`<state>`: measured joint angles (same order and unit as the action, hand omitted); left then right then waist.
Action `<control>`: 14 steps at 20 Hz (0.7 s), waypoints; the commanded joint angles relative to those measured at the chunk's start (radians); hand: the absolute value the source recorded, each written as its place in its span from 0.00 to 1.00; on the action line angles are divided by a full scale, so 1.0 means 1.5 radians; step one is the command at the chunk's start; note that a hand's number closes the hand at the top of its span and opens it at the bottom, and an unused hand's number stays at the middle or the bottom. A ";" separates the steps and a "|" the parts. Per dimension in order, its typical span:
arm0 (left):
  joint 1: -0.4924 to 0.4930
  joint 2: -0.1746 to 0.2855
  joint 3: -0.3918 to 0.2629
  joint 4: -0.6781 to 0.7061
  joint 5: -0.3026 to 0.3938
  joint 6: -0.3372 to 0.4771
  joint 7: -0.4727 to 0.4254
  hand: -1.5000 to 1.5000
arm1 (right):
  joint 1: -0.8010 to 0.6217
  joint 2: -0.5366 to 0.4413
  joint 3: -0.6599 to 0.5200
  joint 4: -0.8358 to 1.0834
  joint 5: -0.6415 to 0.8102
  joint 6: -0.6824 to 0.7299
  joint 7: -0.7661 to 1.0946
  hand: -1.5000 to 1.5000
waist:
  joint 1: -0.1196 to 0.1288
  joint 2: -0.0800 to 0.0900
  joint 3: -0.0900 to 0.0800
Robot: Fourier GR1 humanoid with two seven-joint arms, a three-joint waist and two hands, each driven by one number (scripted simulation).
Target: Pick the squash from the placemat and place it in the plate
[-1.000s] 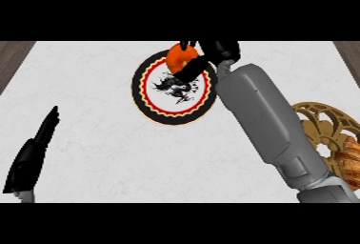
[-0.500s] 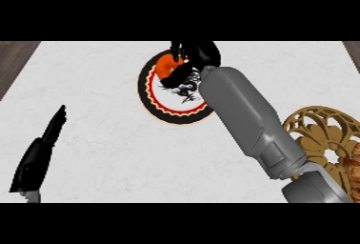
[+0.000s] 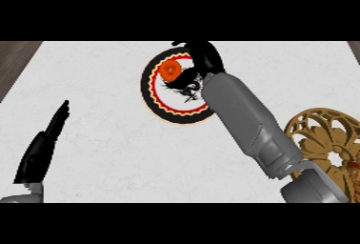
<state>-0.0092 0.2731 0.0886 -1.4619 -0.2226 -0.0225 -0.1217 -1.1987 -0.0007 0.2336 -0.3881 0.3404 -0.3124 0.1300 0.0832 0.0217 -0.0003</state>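
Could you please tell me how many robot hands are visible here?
2. The left hand rests open, fingers up, at the counter's left; the right hand is over the plate's far side, next to the squash. None seems hidden.

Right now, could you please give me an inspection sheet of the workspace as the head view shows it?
Surface: white marbled counter.
Job's things: orange squash lies on the upper left part of the patterned plate; gold openwork placemat at the right, partly hidden by the right forearm.
Clutter: brownish thing at the placemat's right edge, cut off by the view; cannot tell what it is.
Hands: right hand over the plate's upper rim, beside the squash; cannot tell whether it holds it. Left hand open, resting at lower left.
Cables: nothing seen.
Surroundings: dark wood-toned strip beyond the counter's far corner.
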 commanded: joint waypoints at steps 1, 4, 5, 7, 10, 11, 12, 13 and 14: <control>-0.017 -0.006 -0.001 0.032 -0.006 0.005 -0.022 0.50 | 0.010 0.000 -0.018 -0.011 -0.065 -0.063 -0.054 0.00 | -0.001 0.001 0.000; -0.001 -0.007 -0.003 -0.004 -0.011 0.011 0.005 0.50 | 0.005 0.000 -0.059 -0.026 -0.104 -0.125 -0.069 0.00 | -0.009 -0.003 0.001; 0.028 -0.017 -0.008 -0.024 -0.015 0.019 0.010 0.50 | 0.021 0.000 -0.073 -0.022 -0.101 -0.146 -0.091 0.00 | -0.017 -0.006 0.001; 0.046 -0.010 0.006 -0.021 -0.003 0.012 -0.003 0.50 | 0.009 0.000 -0.112 -0.011 -0.117 -0.167 -0.094 0.00 | -0.022 -0.006 0.001; 0.057 0.000 0.021 -0.014 -0.002 0.012 -0.031 0.50 | 0.014 -0.048 -0.162 -0.012 -0.152 -0.132 -0.121 0.00 | -0.032 -0.007 0.001; 0.038 0.001 0.029 -0.011 0.005 0.012 -0.021 0.50 | 0.029 -0.041 -0.174 -0.017 -0.164 -0.134 -0.142 0.00 | -0.036 -0.008 0.001; 0.022 -0.004 0.023 -0.007 0.009 0.005 0.002 0.50 | 0.052 -0.049 -0.198 -0.033 -0.192 -0.113 -0.181 0.00 | -0.039 -0.007 0.001; 0.046 0.020 0.045 -0.003 0.017 -0.005 -0.029 0.50 | 0.083 -0.072 -0.219 -0.063 -0.217 -0.084 -0.218 0.00 | -0.043 -0.009 0.001; 0.046 -0.006 0.020 -0.043 0.007 0.007 0.017 0.50 | 0.060 -0.083 -0.234 -0.047 -0.228 -0.061 -0.212 0.00 | -0.036 -0.008 0.001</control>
<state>0.0454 0.2732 0.1219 -1.4847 -0.2148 -0.0128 -0.1322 -1.1326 -0.0699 -0.0270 -0.4352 0.0824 -0.4740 -0.1091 0.0340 0.0112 0.0010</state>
